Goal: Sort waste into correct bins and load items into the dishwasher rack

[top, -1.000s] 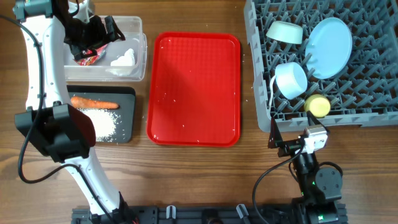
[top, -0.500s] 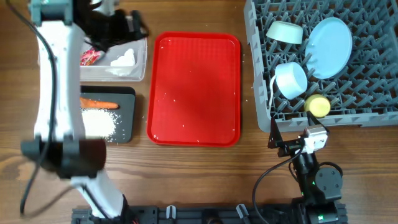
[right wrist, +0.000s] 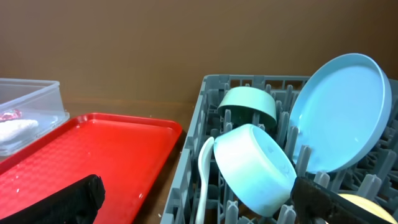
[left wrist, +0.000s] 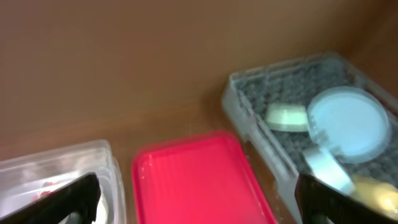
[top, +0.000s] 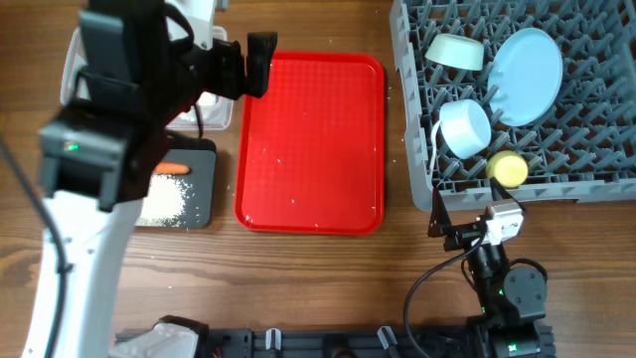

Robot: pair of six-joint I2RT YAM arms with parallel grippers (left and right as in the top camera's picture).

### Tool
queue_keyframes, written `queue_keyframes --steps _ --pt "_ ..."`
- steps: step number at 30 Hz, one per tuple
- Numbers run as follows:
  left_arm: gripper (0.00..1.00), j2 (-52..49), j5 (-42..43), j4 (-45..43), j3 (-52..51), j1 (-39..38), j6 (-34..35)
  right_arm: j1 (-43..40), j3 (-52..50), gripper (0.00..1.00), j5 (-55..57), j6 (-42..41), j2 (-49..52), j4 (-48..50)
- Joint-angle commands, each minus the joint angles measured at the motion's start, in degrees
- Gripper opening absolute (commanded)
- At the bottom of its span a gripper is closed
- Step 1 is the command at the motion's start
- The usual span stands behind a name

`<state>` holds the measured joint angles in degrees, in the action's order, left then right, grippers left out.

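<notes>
My left gripper [top: 250,66] is open and empty, raised above the left edge of the flat red tray [top: 310,139]. Its arm hides most of the clear tub [left wrist: 62,167]; in the right wrist view the red wrapper [right wrist: 7,115] and white tissue [right wrist: 15,129] lie in it. The carrot [top: 175,168] and rice [top: 164,201] lie in the black tray [top: 204,189]. The grey rack [top: 417,149] holds the blue plate [top: 525,75], blue bowl [top: 465,127], pale green bowl [top: 455,50], yellow cup [top: 508,167] and white spoon [right wrist: 204,174]. My right gripper [right wrist: 199,198] is open and empty, low before the rack's front left corner. The brown lump is out of view.
The red tray carries only a few white specks. Bare wooden table lies between the red tray and the rack, and along the front edge around the right arm's base [top: 507,293].
My left arm has risen out of the clear tub and swung right to the red tray's left edge, leaving the red wrapper in the tub. The right arm has not moved.
</notes>
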<state>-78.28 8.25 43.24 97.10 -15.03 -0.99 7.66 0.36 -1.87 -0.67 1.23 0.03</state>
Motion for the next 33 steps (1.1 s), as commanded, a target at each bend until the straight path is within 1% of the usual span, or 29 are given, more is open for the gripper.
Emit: queue_keyframes --steps 1,2,3,5,6,9,12,14,17,18,22,26,33 --pt "1.00 9.84 6.32 -18.71 -26.86 4.98 -0.68 -0.24 -0.07 1.00 -1.01 -0.96 -0.15 0.09" --pt "1.00 12.76 7.58 -25.00 -34.95 6.40 -0.66 -0.24 -0.07 1.00 -1.01 -0.92 -0.15 0.09" --pt "1.00 14.91 8.11 -29.20 -40.54 7.39 -0.39 -0.24 -0.07 1.00 -1.01 -0.96 -0.15 0.09" --pt "1.00 21.70 8.72 -39.23 -54.97 9.97 0.37 -0.24 -0.07 1.00 -1.01 -0.94 -0.15 0.09" --pt "1.00 25.55 8.66 -42.45 -61.31 11.04 0.35 -0.24 -0.07 1.00 -1.01 -0.98 -0.15 0.09" --pt "1.00 36.96 8.61 -46.03 -75.17 14.25 -0.15 -0.24 -0.07 1.00 -1.01 -0.94 -0.15 0.09" --pt "1.00 46.93 6.12 -46.07 -83.01 14.99 -0.28 -0.24 -0.07 1.00 -1.01 -0.94 -0.15 0.09" --pt "1.00 55.78 4.52 -46.05 -89.13 15.65 -0.26 -0.24 -0.07 1.00 -1.01 -0.96 -0.15 0.09" --pt "1.00 64.83 4.96 -46.07 -95.38 17.75 0.00 -0.24 -0.07 1.00 -1.01 -0.96 -0.15 0.09" --pt "1.00 67.78 5.64 -44.74 -96.76 18.38 -0.04 -0.24 -0.07 1.00 -1.01 -0.96 -0.15 0.09" --pt "1.00 73.90 5.55 -39.89 -96.78 19.04 -0.02 -0.24 -0.07 1.00 -1.01 -0.96 -0.15 0.09" --pt "1.00 78.20 5.66 -40.02 -96.78 19.02 0.04 -0.24 -0.07 1.00 -1.01 -0.96 -0.15 0.09" --pt "1.00 78.09 5.64 -40.17 -96.78 19.06 0.15 -0.24 -0.07 1.00 -1.01 -0.96 -0.15 0.09"
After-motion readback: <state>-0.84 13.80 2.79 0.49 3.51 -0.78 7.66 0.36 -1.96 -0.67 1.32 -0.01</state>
